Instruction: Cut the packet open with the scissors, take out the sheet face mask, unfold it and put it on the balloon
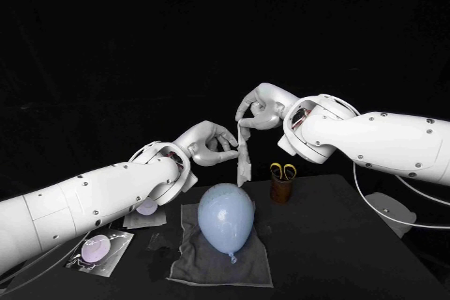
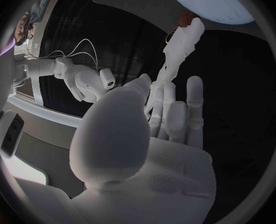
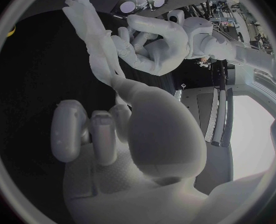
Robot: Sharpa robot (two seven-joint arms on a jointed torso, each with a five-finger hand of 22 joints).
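The white sheet mask point(image 1: 244, 158) hangs as a long folded strip above the table. My right hand point(image 1: 258, 107) pinches its top end. My left hand point(image 1: 210, 144) reaches for the strip a little lower, from the side. The left wrist view shows the mask point(image 2: 176, 52) just beyond the fingers point(image 2: 174, 115); in the right wrist view the mask point(image 3: 91, 32) stretches from my right hand point(image 3: 116, 129) past my left hand point(image 3: 137, 46). The pale blue balloon point(image 1: 225, 215) lies on a grey cloth point(image 1: 208, 264) below the mask's free end. The scissors point(image 1: 282, 170), yellow-handled, stand in a brown cup point(image 1: 280, 191).
Two opened packet pieces lie at the table's left: one point(image 1: 97, 250) near the front edge, one point(image 1: 146, 213) under my left forearm. The cup stands just right of the balloon. The table's right edge point(image 1: 375, 202) runs below my right arm.
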